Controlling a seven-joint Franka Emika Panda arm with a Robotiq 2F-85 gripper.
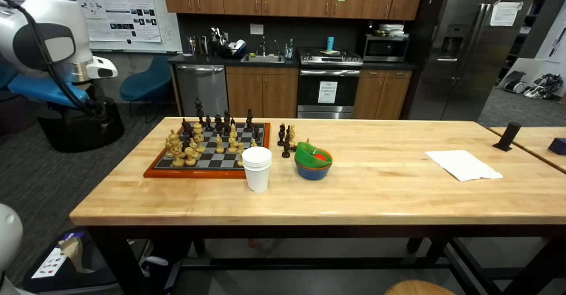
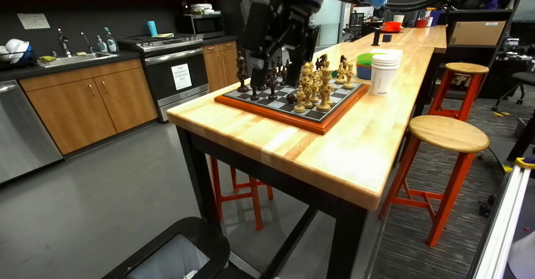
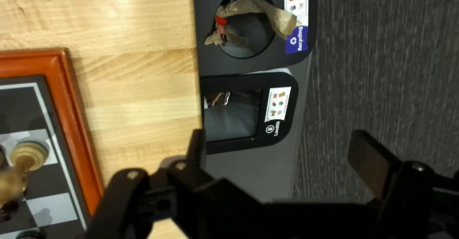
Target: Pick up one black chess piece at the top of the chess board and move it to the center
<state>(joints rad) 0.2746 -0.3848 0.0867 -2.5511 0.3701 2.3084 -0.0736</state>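
Note:
The chess board [image 1: 199,174] lies flat on the table, with its reddish-brown rim and grey and black squares; it also shows in an exterior view [image 2: 267,113] and at the left of the wrist view [image 3: 73,124]. Several black pieces stand along its far side, a tall black piece [image 1: 199,110] among them, also visible in an exterior view [image 2: 241,73]. Light pieces [image 1: 177,149] stand at the near left. My gripper [image 3: 279,140] is open and empty, above and beside the board, over the table's edge. In an exterior view my gripper [image 2: 276,76] covers part of the pieces.
Stacked white cups [image 1: 257,169] stand at the board's near corner. Bowls [image 1: 313,169] and several loose pieces [image 1: 286,142] are beside the board. A white paper [image 1: 462,164] lies farther along the table [image 1: 376,197]. Bins [image 3: 247,147] stand below the table's end.

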